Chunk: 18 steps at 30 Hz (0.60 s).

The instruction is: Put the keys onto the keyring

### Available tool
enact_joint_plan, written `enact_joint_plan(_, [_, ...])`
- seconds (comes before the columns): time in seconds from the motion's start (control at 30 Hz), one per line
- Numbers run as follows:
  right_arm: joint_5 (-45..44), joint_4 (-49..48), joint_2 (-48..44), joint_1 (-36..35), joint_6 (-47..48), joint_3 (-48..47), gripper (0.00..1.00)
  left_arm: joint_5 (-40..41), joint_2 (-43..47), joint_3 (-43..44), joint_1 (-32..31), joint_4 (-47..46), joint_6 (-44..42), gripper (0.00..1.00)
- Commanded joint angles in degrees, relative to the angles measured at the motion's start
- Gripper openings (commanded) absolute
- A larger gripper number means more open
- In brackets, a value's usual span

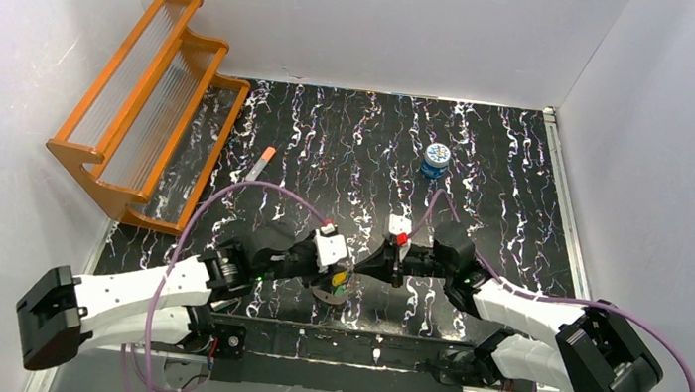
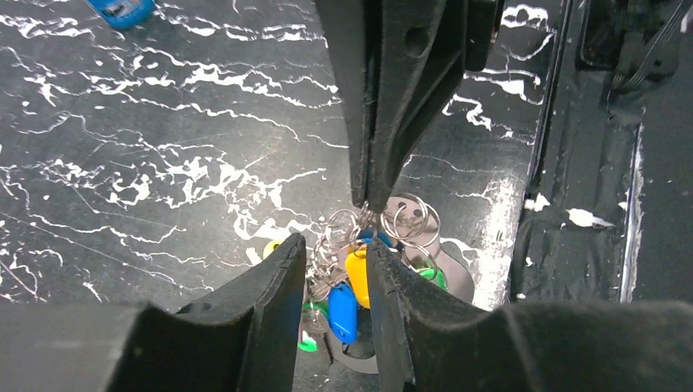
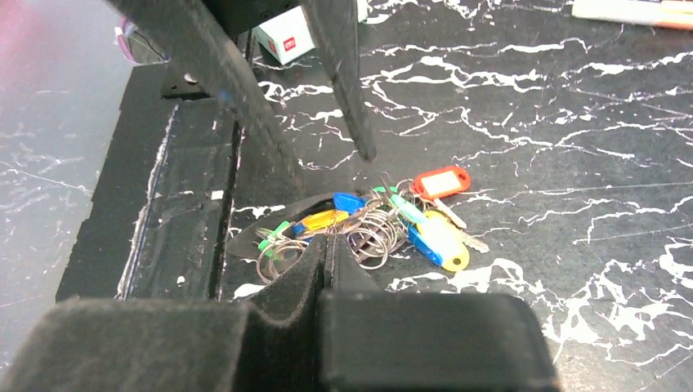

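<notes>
Black marbled desk, keys with red, blue, yellow and green tags heaped on wire rings near the front edge, left jaws spread astride the heap, right jaws pressed together at its rings, blue tin, orange-tipped tube and orange rack far behind.

From above, the keys are too small to tell apart. The top edge of the left wrist view cuts off the blue tin. The top edge of the right wrist view cuts off the white tube.
</notes>
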<state>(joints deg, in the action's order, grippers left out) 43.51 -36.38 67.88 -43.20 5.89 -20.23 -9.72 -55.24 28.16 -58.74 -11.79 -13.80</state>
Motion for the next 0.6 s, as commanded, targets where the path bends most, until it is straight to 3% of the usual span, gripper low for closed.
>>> enact_joint_plan(0.0, [1.69,-15.50,-2.38,0.05,-4.26,3.15,0.01,2.29,6.70,-4.57,-0.23,-6.94,2.90,0.33])
enact_joint_plan(0.33, [3.67,-39.74,1.65,0.10,-18.06,6.03,0.01,-2.67,13.85,-9.32,-0.23,-13.71,3.76,0.29])
enact_joint_plan(0.57, [4.64,-44.86,4.22,0.02,-21.79,4.47,0.01,-4.33,12.07,-9.29,-0.24,-15.13,3.51,0.21])
